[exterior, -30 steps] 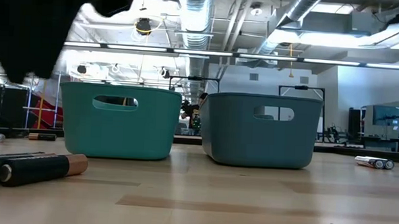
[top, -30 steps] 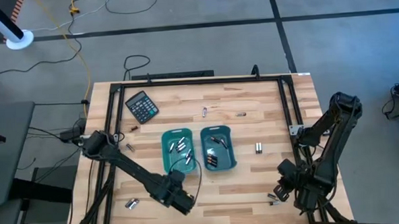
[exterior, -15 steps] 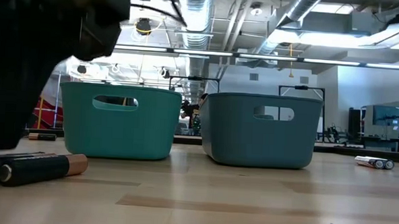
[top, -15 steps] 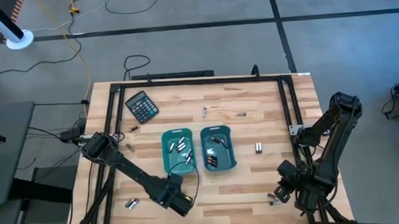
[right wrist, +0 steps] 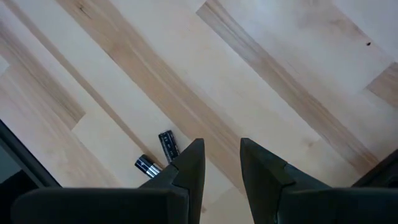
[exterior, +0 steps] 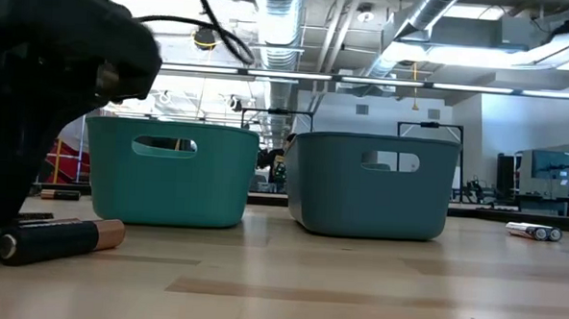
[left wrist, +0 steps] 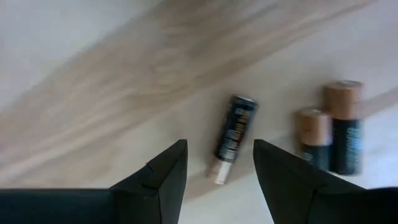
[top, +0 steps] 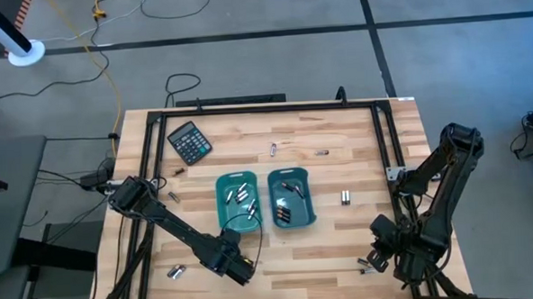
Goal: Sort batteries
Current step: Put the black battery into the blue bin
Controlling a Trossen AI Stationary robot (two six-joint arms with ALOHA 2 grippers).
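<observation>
Batteries lie scattered over a wooden table point(top: 339, 155) and inside two teal bins standing side by side at its centre: the left bin point(top: 236, 201) and the right bin point(top: 291, 198) each contain several cells. Loose cells on the far half of the table include a silvery one point(top: 274, 149) and a dark one point(top: 322, 152); a silvery pair point(top: 346, 197) lies to the right of the bins, and another pair point(top: 175, 272) lies near the front left corner. A black calculator point(top: 190, 141) rests at the far left. The left gripper point(top: 240, 270) is low over the front of the table, just in front of the left bin; in its wrist view the fingers are spread, empty, with a slim dark battery point(left wrist: 233, 137) lying on the wood in the gap between them and two copper-ended batteries point(left wrist: 331, 126) lying beside it. In the low view the left arm fills the upper left as a dark mass above a dark, copper-tipped battery point(exterior: 55, 240), and a further silvery pair point(exterior: 534, 230) lies at the far right. The right gripper point(top: 379, 254) sits near the front right corner, jaws parted a little and holding nothing, with two dark cells point(right wrist: 158, 155) on the wood close beside one finger.
</observation>
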